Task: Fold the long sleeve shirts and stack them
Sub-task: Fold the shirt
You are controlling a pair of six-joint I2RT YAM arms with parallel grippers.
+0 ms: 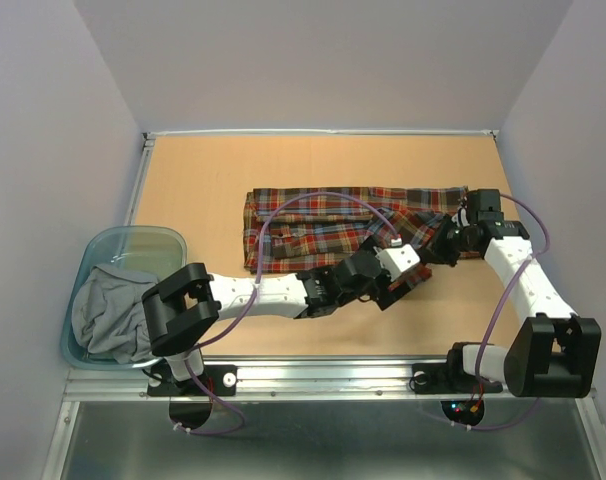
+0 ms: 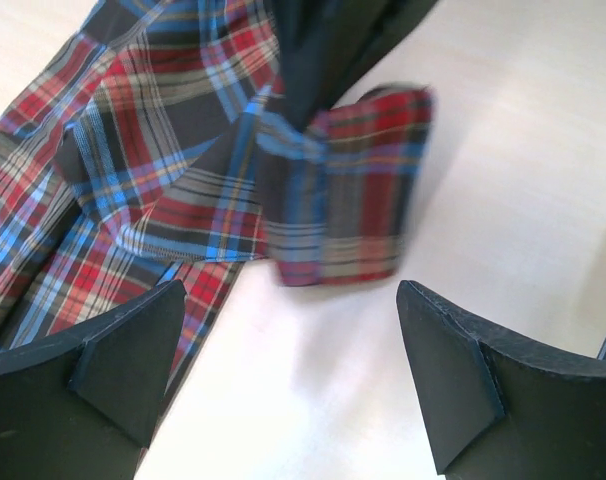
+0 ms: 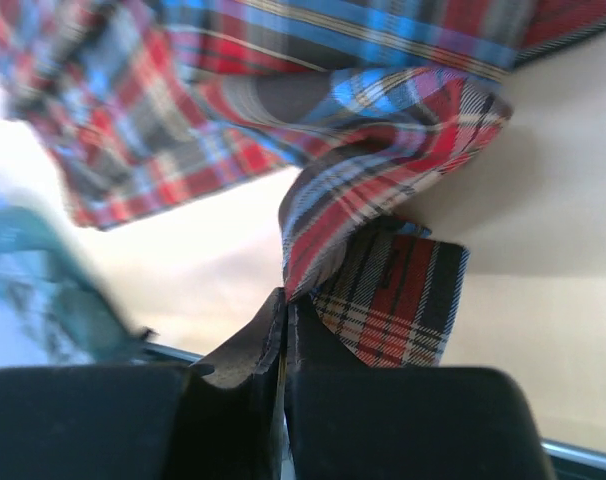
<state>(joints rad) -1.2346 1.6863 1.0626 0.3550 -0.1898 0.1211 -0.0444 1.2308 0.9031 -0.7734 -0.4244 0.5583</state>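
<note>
A red, navy, brown and yellow plaid long sleeve shirt point(image 1: 323, 225) lies spread across the middle of the table. My right gripper point(image 1: 446, 244) is at the shirt's right end. In the right wrist view it point(image 3: 286, 300) is shut on a fold of the sleeve, and the cuff point(image 3: 403, 300) hangs beside its fingers. My left gripper point(image 1: 413, 274) is just in front of it. It is open and empty point(image 2: 290, 290), well above bare table. The lifted cuff point(image 2: 353, 200) hangs a little beyond its fingertips, apart from them.
A translucent teal bin point(image 1: 155, 240) stands at the left table edge with a grey garment point(image 1: 111, 312) heaped in it. Grey walls close in the left, right and far sides. A metal rail point(image 1: 323, 378) runs along the near edge.
</note>
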